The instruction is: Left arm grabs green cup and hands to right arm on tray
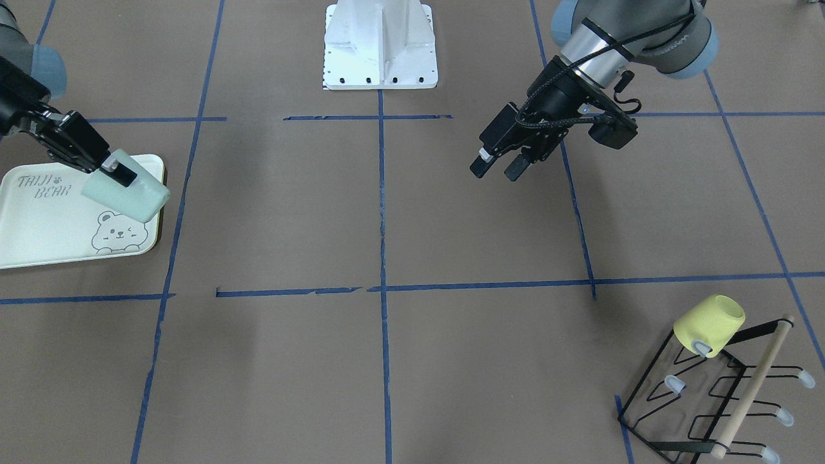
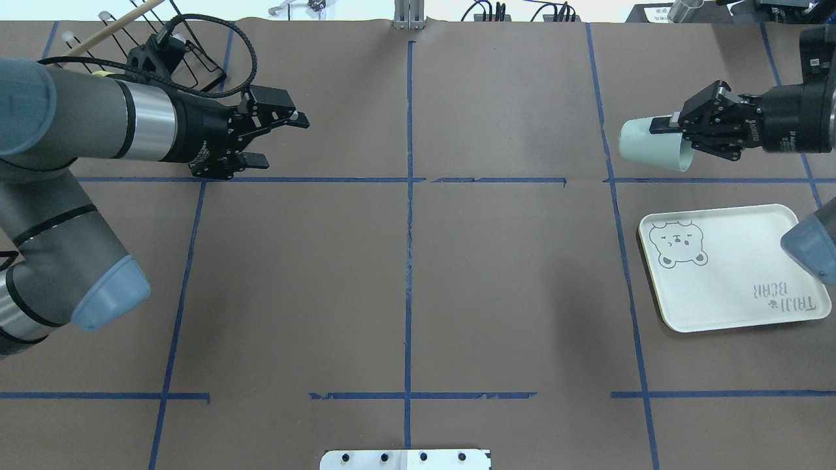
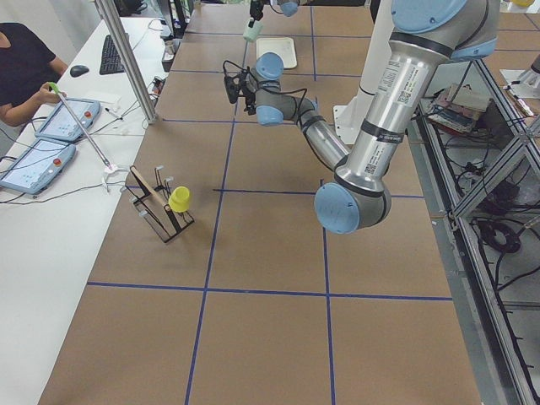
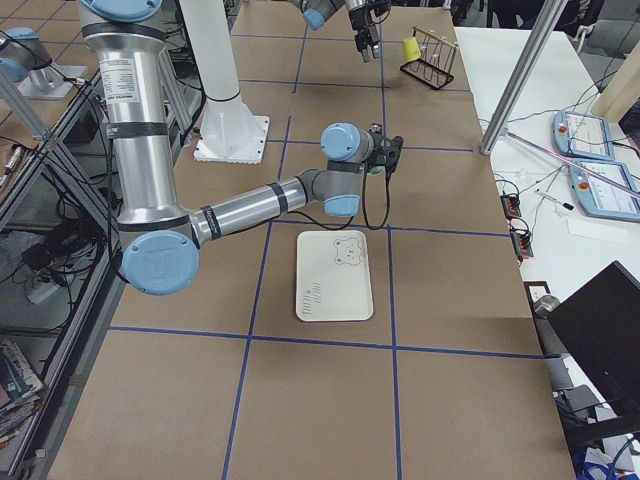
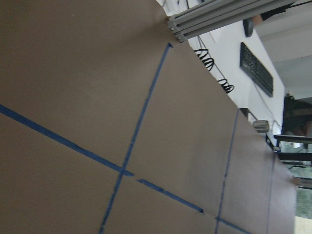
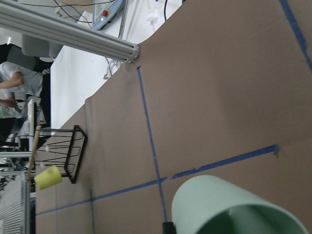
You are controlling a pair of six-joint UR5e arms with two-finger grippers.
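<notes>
Mint cup [image 2: 643,149] pinched sideways by right gripper [image 2: 676,137], in the air beside the tray [image 2: 718,274].
Turn it upright, then lower onto bare tray before letting go (left gripper [image 2: 284,140] spread, empty, far from tray).

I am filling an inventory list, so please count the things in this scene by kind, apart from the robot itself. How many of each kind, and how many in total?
Cups: 2 (green cup, yellow cup)
Trays: 1 (tray)
Cup racks: 1 (wire cup rack)
Total: 4
</notes>
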